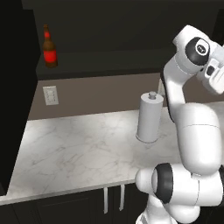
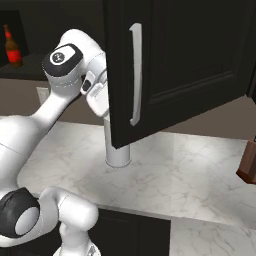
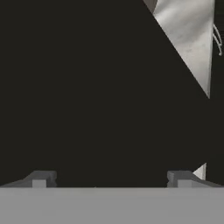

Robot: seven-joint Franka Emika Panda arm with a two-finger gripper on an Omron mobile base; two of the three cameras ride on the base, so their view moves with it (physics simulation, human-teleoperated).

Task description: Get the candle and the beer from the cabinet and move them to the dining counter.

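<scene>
The beer [image 1: 49,48] is a dark brown bottle with a red label. It stands upright at the left end of the open cabinet's [image 1: 105,61] shelf and is also seen far left as the beer [image 2: 13,47]. The cabinet door [image 2: 190,60] hangs open with its long silver handle [image 2: 135,75] facing the base. My white hand [image 2: 97,92] is raised beside that door's edge, well to the right of the bottle. My gripper [image 3: 111,179] is open, its fingertips [image 3: 41,178] wide apart in front of a black surface, holding nothing. The candle and the dining counter are out of view.
A grey paper towel roll [image 1: 150,117] stands upright on the narrow marble worktop [image 1: 78,148] just below my arm. A wall outlet [image 1: 50,95] sits on the brown backsplash. A brown block [image 2: 248,162] stands at the far right of the worktop.
</scene>
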